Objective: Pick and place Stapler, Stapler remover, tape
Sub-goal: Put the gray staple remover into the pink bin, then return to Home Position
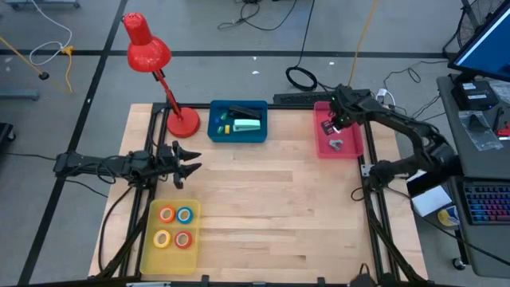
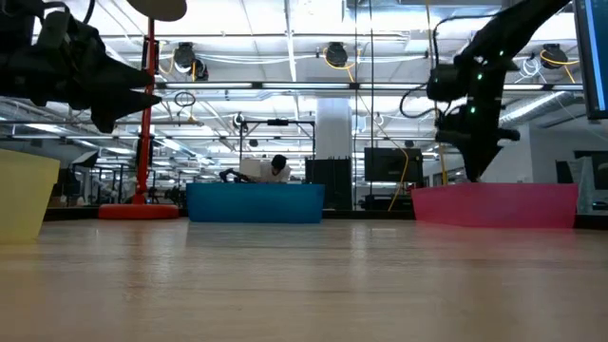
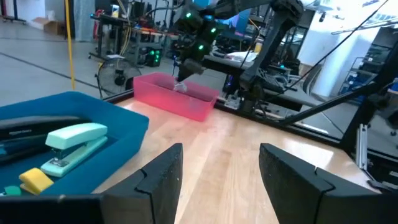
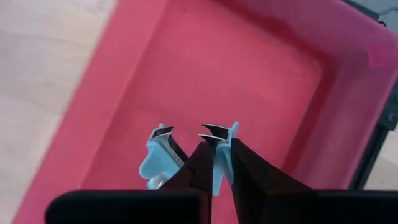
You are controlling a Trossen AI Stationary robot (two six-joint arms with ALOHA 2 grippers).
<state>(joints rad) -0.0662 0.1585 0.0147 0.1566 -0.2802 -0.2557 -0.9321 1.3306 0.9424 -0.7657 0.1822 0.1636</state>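
Right tool (image 4: 214, 155) grips the stapler remover (image 4: 163, 155) above the pink tray (image 4: 124, 81); left tool (image 3: 217, 177) gapes over bare table.

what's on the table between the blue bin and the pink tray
Nothing: the high view shows only bare wood between the blue bin and the pink tray.

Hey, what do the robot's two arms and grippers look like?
Both arms are dark, jointed and slim with cabling along them. The left gripper has two broad, flat black fingers. The right gripper is dark too; small green lights glow on its wrist.
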